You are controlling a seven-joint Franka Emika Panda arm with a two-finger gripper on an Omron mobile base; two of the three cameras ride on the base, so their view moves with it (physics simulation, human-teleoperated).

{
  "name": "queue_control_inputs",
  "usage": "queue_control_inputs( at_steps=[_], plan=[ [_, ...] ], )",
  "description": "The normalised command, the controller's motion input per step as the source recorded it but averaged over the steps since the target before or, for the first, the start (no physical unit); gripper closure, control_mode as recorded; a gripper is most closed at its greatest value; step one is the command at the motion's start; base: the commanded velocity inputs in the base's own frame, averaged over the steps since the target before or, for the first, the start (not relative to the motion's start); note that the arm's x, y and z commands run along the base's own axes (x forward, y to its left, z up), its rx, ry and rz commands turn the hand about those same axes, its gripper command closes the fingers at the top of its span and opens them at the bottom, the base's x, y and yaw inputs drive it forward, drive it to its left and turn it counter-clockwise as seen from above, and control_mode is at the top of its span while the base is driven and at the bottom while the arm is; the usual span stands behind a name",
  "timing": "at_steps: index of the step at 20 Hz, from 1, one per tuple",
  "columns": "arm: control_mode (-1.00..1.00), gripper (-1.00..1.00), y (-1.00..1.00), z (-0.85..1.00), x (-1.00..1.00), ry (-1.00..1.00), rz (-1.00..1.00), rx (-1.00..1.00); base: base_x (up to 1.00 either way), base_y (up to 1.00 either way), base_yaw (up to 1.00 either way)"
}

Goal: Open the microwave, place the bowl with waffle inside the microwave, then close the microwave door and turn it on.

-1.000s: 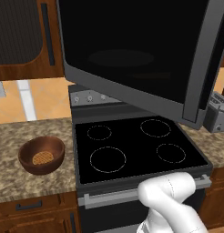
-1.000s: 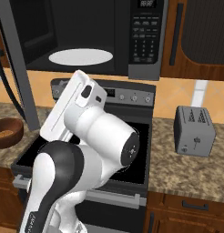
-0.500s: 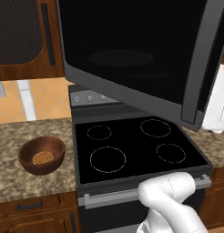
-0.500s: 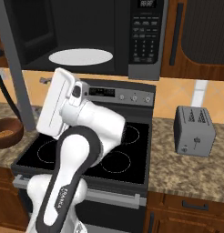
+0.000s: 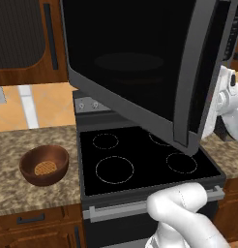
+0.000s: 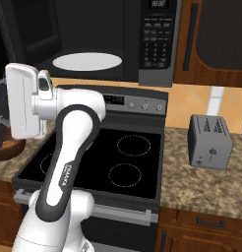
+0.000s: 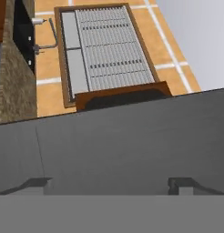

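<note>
One glossy reddish-brown bowl [image 5: 44, 164] sits upright on the bench's left part beside the stove [image 5: 140, 160], a gridded golden waffle [image 5: 45, 168] flat inside. The microwave door [image 5: 135, 68] hangs swung open; the end effector [image 7: 111, 184] has its fingers spread apart, gripping nothing.

The arm [image 6: 69, 162] is showing smooth, glossy white shells shaped as rounded tubes, with a black band running along one link and carrying small white lettering too fine to read. A flat, boxy white hand [image 6: 23, 101] is sitting at its end beside a rounded white wrist housing with a small dark grey patch on top. The claw [image 7: 111, 185] is showing two small, dark grey, blocky fingertips [image 7: 182, 184] set well apart.
</note>
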Motion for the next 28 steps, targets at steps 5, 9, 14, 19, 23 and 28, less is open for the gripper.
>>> queue_control_inputs(
  at_steps=[5, 9, 14, 19, 23, 28],
  plan=[
    [-1.00, -1.00, 1.00, 0.14, -0.64, -0.13, 0.20, -0.16, 0.00, 0.00, 0.00],
    [-1.00, -1.00, 1.00, 0.05, -0.28, -0.06, 0.01, -0.19, 0.00, 0.00, 0.00],
    [-1.00, -1.00, 0.69, 0.15, -0.27, -0.13, 0.00, -0.09, 0.00, 0.00, 0.00],
    [-1.00, -1.00, -0.92, -0.21, 0.15, -0.11, -0.11, 0.02, 0.00, 0.00, 0.00],
    [-1.00, -1.00, -0.99, -0.82, 0.48, 0.00, -0.38, -0.05, 0.00, 0.00, 0.00],
    [-1.00, -1.00, -0.32, -0.79, 0.63, 0.13, -0.41, -0.23, 0.00, 0.00, 0.00]
  ],
)
